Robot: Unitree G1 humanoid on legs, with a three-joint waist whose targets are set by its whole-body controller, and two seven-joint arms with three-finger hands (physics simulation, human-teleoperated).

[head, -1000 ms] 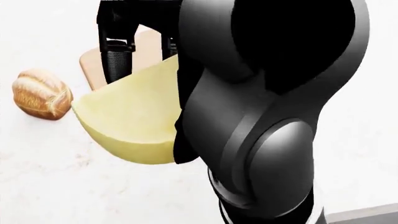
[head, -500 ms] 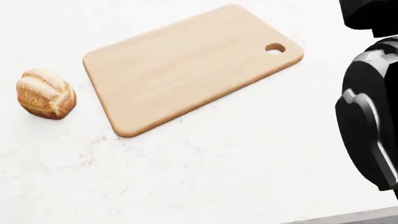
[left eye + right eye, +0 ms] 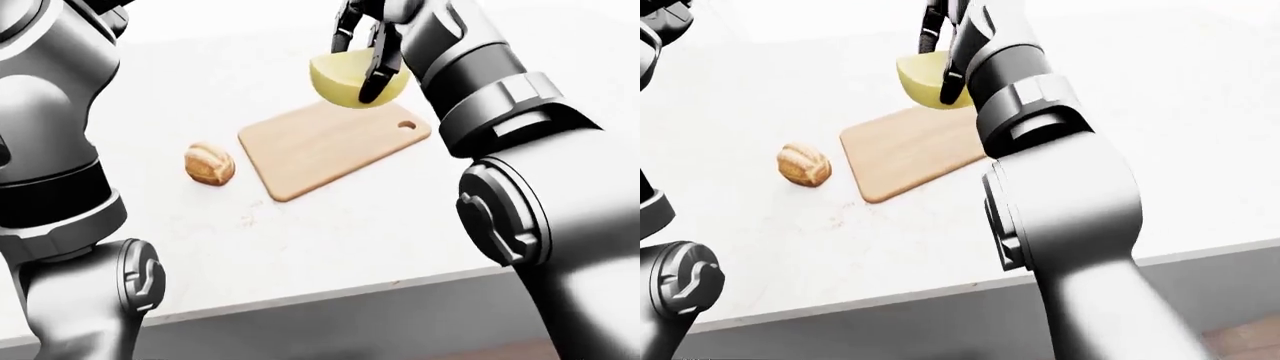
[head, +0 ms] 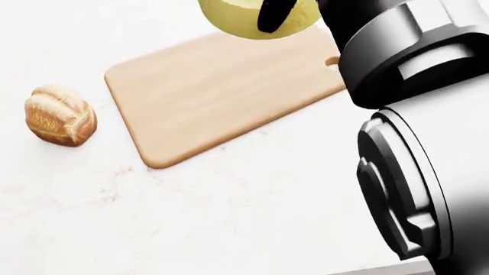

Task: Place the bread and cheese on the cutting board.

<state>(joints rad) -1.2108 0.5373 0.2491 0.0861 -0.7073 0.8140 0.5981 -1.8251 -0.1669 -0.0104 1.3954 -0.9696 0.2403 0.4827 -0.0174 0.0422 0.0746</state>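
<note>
Left-eye view: right hand (image 3: 368,46) closed around the cheese (image 3: 352,79), dark fingers (image 3: 384,66) wrapped down over the flat cut face and the rounded rind, wedge carried in the air above the cutting board (image 3: 333,142), clear of its surface. Likely a firm, fairly weighty half-round, waxy and smooth on the curved side, so prone to slipping or rolling if pinched there alone; best held as now, across the flat face and the curve together, and set down flat side to the wood. Right forearm angled up and away from the camera, wrist bent downward over the board's end with the hanging hole, elbow and shoulder bulking large at the view's right edge. Left hand out of sight in every view; only the left upper arm and shoulder along the left edge, so open or closed cannot be told. Bread (image 3: 209,164) resting on the white counter (image 3: 330,225) just beside the board's plain short end, apart from it, untouched. Probably light, crusty outside and soft within, easy to crush; a gentle hold around its middle advisable. Board itself bare.
</note>
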